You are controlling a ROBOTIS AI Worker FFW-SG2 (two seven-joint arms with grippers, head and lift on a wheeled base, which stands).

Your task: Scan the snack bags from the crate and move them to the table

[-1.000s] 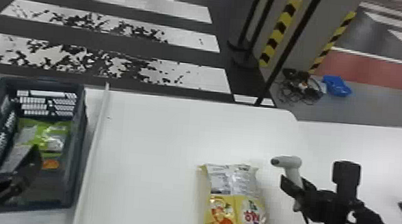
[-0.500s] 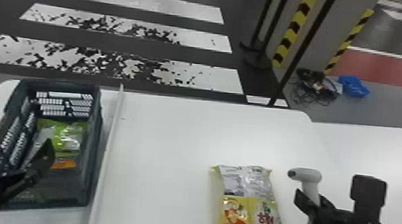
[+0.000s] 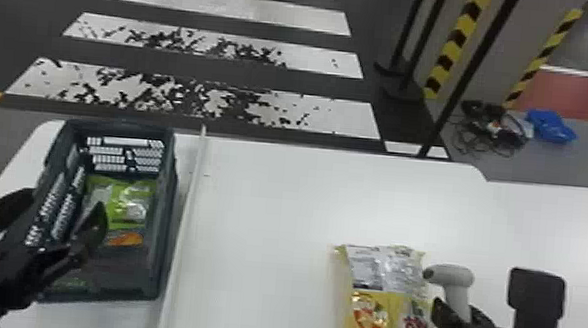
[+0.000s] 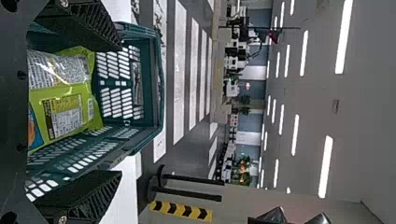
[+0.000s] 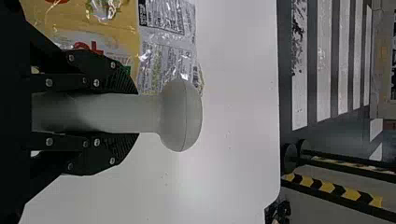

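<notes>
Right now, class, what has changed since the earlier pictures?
The head view has swung left. The left claw has eased forward at the crate; the right claw has brought the scanner nearer the robot. Nothing was visibly gripped or released. The scanner stays in the right claw, and the crate and yellow snack bag stay put on the table.
</notes>
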